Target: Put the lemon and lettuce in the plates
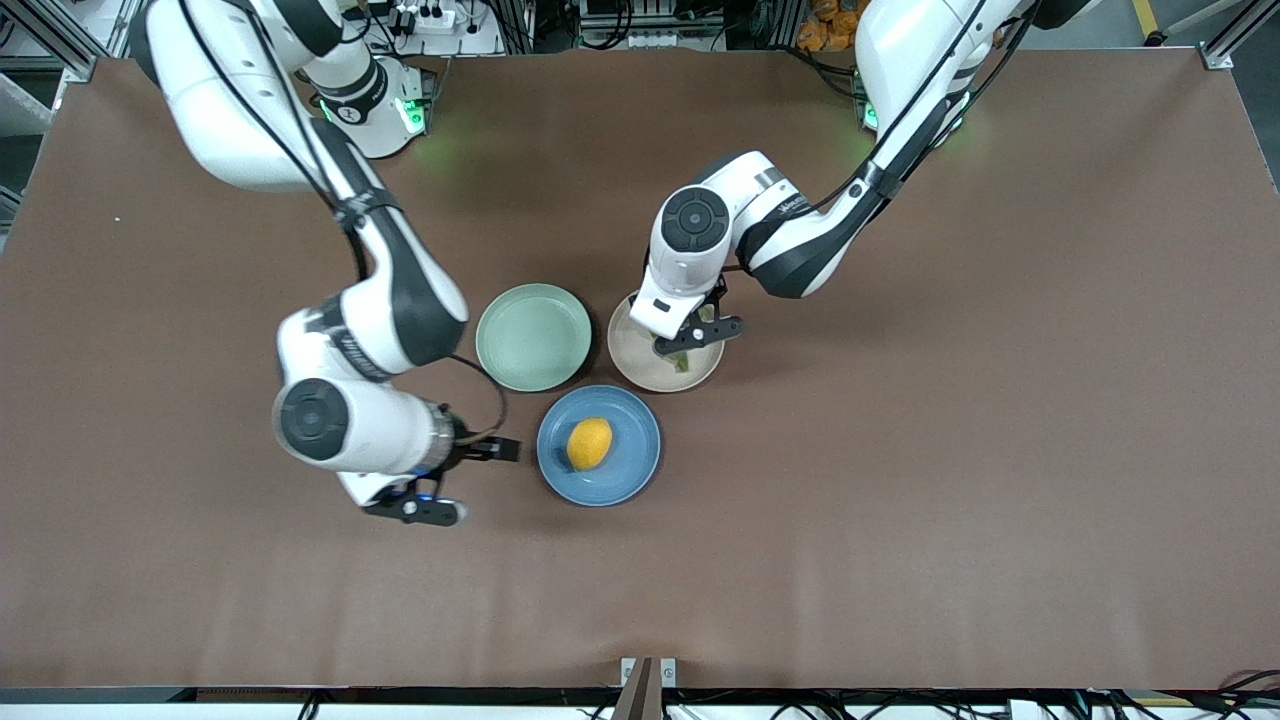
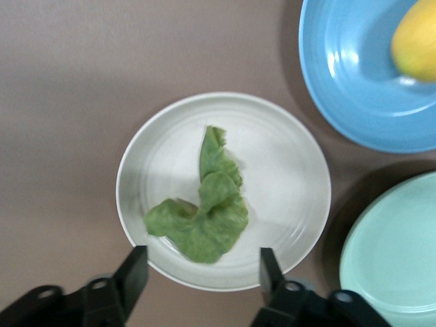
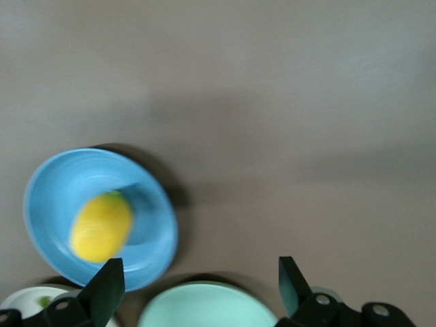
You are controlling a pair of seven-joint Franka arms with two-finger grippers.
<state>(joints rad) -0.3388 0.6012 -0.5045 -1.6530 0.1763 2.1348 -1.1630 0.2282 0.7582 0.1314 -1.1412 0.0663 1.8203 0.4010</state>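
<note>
**Both items plated; we clear the arms**

The lemon (image 1: 589,443) lies in the blue plate (image 1: 640,470); the lettuce (image 2: 203,208) lies in the beige plate (image 2: 293,170), farther from the front camera. The pale green plate (image 1: 510,345) holds nothing. Our left gripper (image 2: 203,269) hangs over the beige plate, fingers spread and empty. Our right gripper (image 3: 197,283) hangs over bare table toward the right arm's end, also spread. We judge retreat remains: lift straight up, so no finger snags the leaf or rim.
</note>
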